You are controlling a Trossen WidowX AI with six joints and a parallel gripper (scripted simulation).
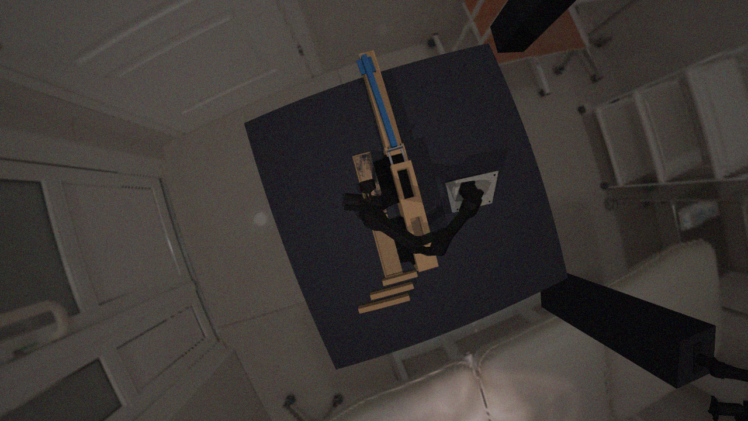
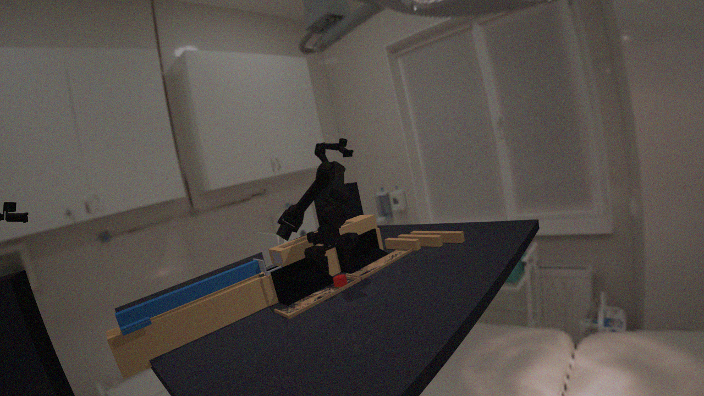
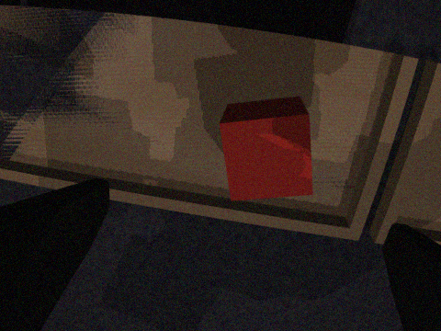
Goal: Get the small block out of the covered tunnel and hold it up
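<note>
The red block (image 2: 340, 280) (image 3: 271, 161) lies outside the wooden tunnel (image 1: 414, 206) (image 2: 361, 224), in a shallow wood-rimmed tray (image 2: 287, 315) (image 3: 230, 214) along its open side, near a divider between two trays. The blue handle (image 1: 384, 112) (image 2: 192, 295) lies along a wooden channel beyond the tunnel's end, joined to a pale cage frame (image 1: 389, 156) at the mouth. My gripper (image 2: 330, 251) (image 3: 248, 204) is open and empty, low over the tray side. In the wrist view the block appears between the two fingers, a little beyond the tips. In the top view the arm hides the block.
Several loose wooden rods, among them a short one (image 1: 400, 278) (image 2: 402, 243) and a longer one (image 1: 384, 303) (image 2: 452, 236), lie past the tunnel's far end. Black panels (image 2: 300, 280) stand beside the tray. The arm's white base plate (image 1: 488, 180) is across the tunnel.
</note>
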